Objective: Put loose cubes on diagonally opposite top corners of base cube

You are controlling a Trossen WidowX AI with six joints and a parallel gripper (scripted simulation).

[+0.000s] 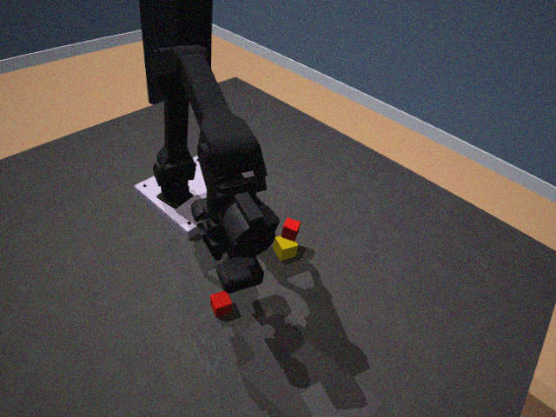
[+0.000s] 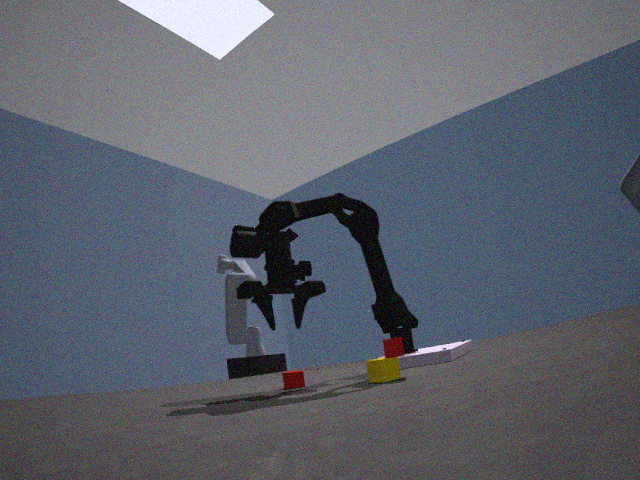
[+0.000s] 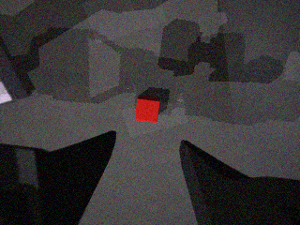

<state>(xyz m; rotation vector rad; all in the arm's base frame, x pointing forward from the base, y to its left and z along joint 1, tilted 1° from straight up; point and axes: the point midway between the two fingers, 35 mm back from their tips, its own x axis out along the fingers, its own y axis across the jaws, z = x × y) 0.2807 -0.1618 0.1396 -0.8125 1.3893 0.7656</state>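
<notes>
Matte black parallel-jaw gripper point(image 2: 285, 328) point(image 3: 148, 141) apart, empty, above the loose red cube point(image 1: 221, 304) point(image 2: 293, 379) point(image 3: 147, 110) on the floor. Other red cube point(image 1: 290, 229) point(image 2: 393, 347) sits off-center on the yellow base cube point(image 1: 285, 248) point(image 2: 383, 370), presumably leaving the opposite corner free.

Black arm, arched, open pincer point(image 2: 285, 328) pointing down, above the surface | yellow cube point(image 2: 383, 370), red cube point(image 2: 393, 347) on top | second red cube point(image 2: 293, 379), apart, on worktop point(image 2: 330, 434)
</notes>
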